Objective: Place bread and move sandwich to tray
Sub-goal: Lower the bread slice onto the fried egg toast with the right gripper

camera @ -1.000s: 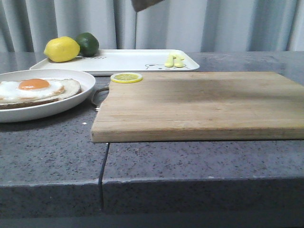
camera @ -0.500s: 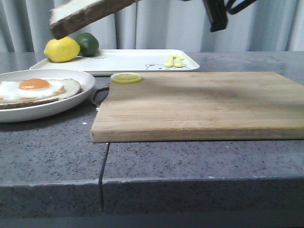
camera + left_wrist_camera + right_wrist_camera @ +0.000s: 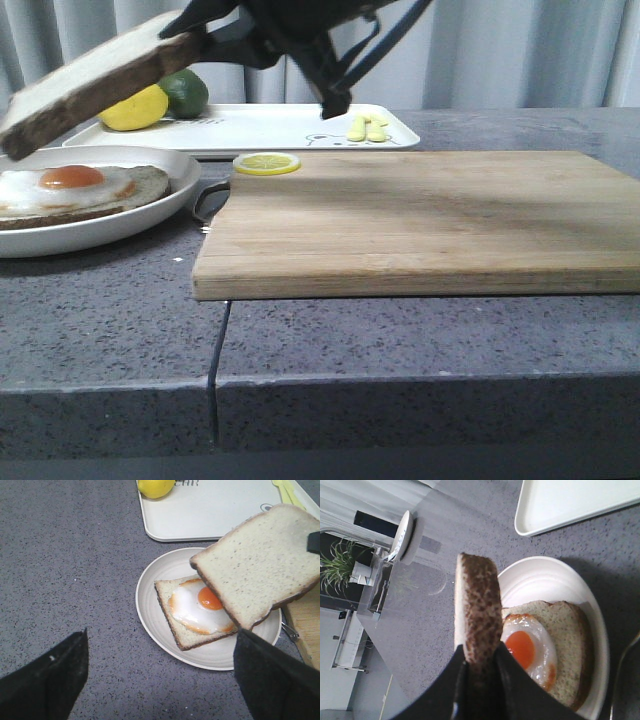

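A square slice of pale bread with a dark crust hangs tilted in the air, pinched by its edge in my right gripper, which is shut on it. The bread hovers over the sandwich, an egg-topped slice on a round white plate, without touching it. My left gripper stands open above bare counter beside the plate, holding nothing. The white tray lies behind the plate.
A wooden cutting board fills the middle and right, with a lemon slice at its far left corner. A lemon, a lime and small yellow pieces sit on the tray. A metal handle lies between plate and board.
My right gripper has carried the bread down and to the left, from high above the tray to just over the plate with the egg-topped slice.
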Robot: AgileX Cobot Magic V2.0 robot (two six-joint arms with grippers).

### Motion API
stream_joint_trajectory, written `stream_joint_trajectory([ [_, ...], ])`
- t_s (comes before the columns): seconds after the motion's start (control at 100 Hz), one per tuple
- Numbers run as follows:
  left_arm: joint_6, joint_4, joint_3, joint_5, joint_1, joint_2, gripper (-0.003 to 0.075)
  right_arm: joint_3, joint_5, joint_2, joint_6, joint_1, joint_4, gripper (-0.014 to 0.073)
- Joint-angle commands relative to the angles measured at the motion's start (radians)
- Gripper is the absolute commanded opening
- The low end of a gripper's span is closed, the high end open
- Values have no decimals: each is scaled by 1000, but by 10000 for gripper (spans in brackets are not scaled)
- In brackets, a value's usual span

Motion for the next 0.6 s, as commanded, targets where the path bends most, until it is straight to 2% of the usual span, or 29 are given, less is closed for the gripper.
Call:
stream_joint_trajectory([
  [0.0, -1, -17, -34, -59, -8, 8, 557, -61, 11, -17, -12, 21, 88, 1],
  [0.28, -1, -17, -34, -59, -8, 8, 557, -110, -31, 57, 3, 66, 88, 1],
  [0.59, -1, -17, -34, -59, -8, 8, 557, -109, -38, 99, 3, 65, 88, 6],
])
